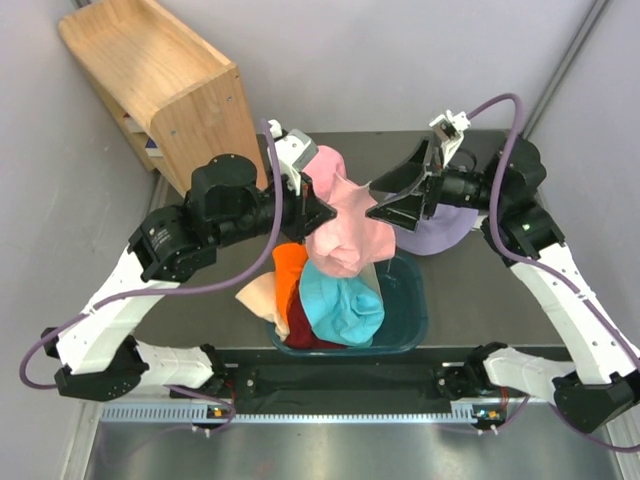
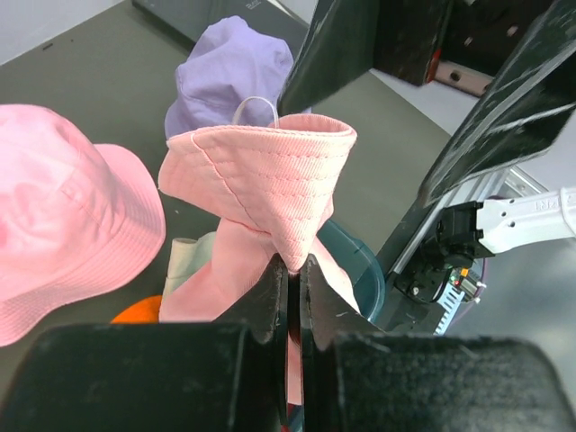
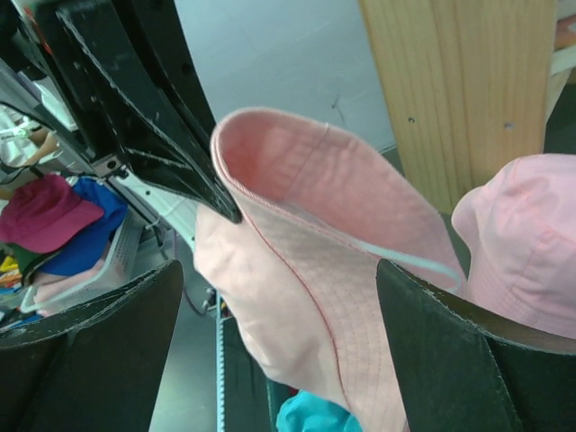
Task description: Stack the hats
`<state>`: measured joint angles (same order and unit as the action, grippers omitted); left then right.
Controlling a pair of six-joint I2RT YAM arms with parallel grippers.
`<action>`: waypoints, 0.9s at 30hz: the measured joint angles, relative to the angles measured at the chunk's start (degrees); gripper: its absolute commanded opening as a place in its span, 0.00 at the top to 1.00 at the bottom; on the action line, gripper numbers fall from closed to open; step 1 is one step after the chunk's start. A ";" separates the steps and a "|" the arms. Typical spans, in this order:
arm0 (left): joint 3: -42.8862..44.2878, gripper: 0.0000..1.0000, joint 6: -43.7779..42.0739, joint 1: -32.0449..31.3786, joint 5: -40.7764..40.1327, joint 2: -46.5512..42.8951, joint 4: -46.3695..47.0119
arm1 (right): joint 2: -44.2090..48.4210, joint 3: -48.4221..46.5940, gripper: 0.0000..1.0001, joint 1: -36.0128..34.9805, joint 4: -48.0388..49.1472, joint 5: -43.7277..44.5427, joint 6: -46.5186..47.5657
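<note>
Top external: your left gripper holds a pale peach-pink ribbed fabric bucket hat up by its brim, over the far edge of the dark teal rectangular plastic tub on the dark grey table. The right gripper faces it from the other side with its jaws spread wide.

A teal fabric bucket hat and a maroon fabric hat lie in the tub. An orange fabric hat and a beige fabric hat spill over its left rim. A brighter pink fabric bucket hat sits behind the grippers, a lavender fabric bucket hat lies under the right arm, and a light wooden shelf unit stands at the far left.

Left wrist: the fingers are pressed together on a fold of the peach-pink brim.

Right wrist: the open fingers flank the hanging hat. You cannot tell whether they touch it.
</note>
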<state>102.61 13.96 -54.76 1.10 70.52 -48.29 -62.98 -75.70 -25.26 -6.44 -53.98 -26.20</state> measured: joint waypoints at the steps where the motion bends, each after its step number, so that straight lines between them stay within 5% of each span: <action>1: 0.42 1.00 -0.20 0.09 0.17 0.20 0.00 | 0.00 0.50 0.14 0.00 -0.20 -0.46 0.07; 23: 2.91 1.00 -0.96 1.70 2.19 2.51 -1.55 | -0.02 8.63 0.07 2.97 -4.28 2.67 5.75; 27: 4.31 1.00 -1.60 2.45 2.86 3.37 -1.62 | -0.04 9.53 0.24 4.46 -3.93 2.64 5.86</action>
<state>106.91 12.36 -52.31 3.97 73.89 -49.91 -63.02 -66.17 -20.80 -10.37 -51.33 -20.34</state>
